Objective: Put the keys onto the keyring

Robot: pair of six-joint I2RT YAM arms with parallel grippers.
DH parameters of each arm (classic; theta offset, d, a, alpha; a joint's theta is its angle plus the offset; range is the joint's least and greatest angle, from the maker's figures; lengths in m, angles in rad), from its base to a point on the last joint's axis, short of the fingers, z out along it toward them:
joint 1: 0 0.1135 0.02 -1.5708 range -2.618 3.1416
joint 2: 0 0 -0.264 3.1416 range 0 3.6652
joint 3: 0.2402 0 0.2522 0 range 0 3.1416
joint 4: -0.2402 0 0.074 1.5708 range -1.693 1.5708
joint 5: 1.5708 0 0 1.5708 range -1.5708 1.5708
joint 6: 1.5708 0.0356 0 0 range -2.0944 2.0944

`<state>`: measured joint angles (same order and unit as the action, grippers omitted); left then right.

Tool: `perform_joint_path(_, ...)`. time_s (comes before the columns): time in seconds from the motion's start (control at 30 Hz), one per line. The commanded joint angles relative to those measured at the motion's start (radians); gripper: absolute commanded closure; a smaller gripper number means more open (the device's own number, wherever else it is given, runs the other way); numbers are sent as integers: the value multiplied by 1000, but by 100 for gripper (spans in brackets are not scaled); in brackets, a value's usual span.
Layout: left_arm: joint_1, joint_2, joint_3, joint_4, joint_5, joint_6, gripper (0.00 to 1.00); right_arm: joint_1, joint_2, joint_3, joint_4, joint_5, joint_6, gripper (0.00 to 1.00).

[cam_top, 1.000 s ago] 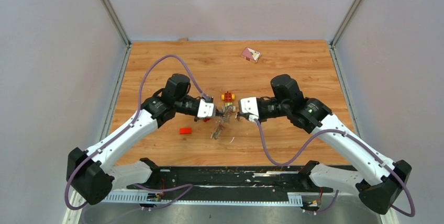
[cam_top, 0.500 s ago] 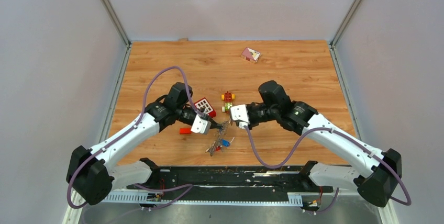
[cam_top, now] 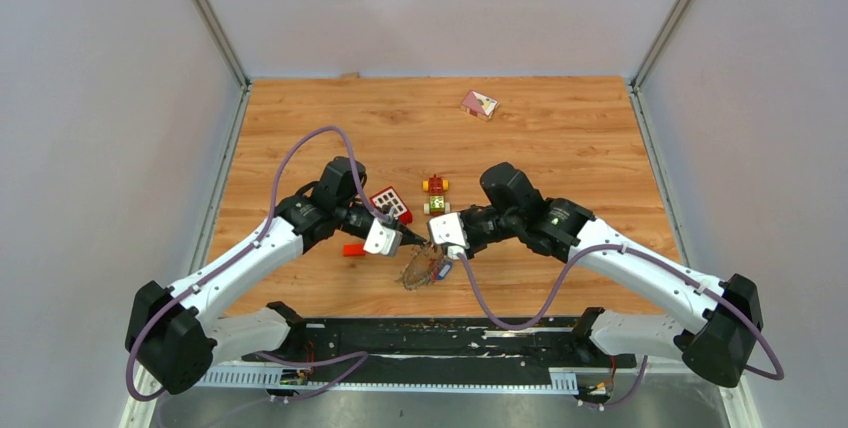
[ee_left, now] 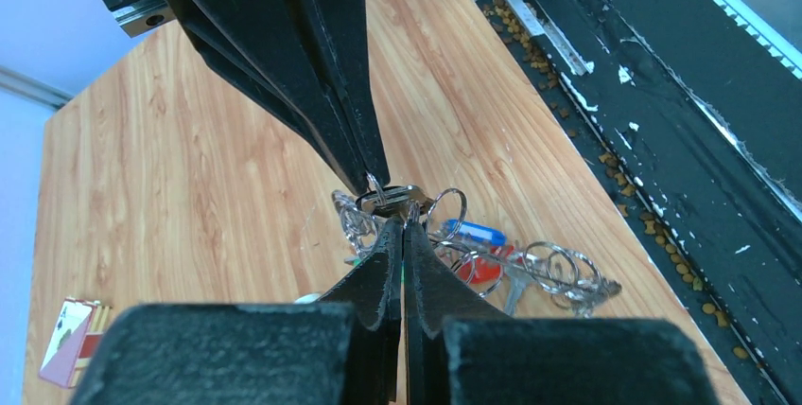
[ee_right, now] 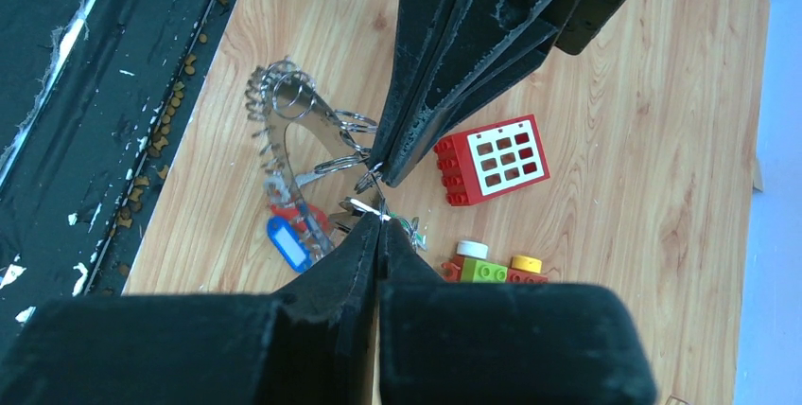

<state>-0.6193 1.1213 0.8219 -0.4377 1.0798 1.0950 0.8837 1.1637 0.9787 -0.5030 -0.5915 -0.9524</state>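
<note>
The keyring (cam_top: 424, 270) is a tangle of thin silver rings hanging between the two grippers, well above the wood near the front edge. Keys with a blue tag (ee_left: 478, 233) and a red head (ee_left: 487, 270) dangle from it. My left gripper (cam_top: 408, 241) is shut, its tips (ee_left: 403, 223) pinching a wire ring of the bundle. My right gripper (cam_top: 436, 246) faces it tip to tip, shut (ee_right: 378, 220) on a small flat silver key (ee_right: 365, 206). In the right wrist view the keyring (ee_right: 284, 107) trails toward the black rail, the blue tag (ee_right: 288, 239) beside it.
A red brick with a white grid (cam_top: 390, 203) and a small red brick (cam_top: 353, 249) lie by the left arm. A red-and-yellow toy car (cam_top: 435, 193) sits behind the grippers. A card box (cam_top: 479, 104) lies far back. The black rail (ee_left: 662, 93) runs along the near edge.
Both arms have come toward the near edge, carrying the key bundle with them and closing in tip to tip. The red grid brick, hidden behind the left wrist before, now shows.
</note>
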Motion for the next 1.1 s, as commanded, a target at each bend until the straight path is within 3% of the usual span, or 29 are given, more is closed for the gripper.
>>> perform_joint_path(0.0, -2, -21, 12, 64, 32, -38, 100, 15, 0, 9, 33, -3, -11, 100)
perform_joint_path(1.07, -6, 3, 33, -20, 26, 37, 100, 55, 28, 50, 35, 57, 43, 100)
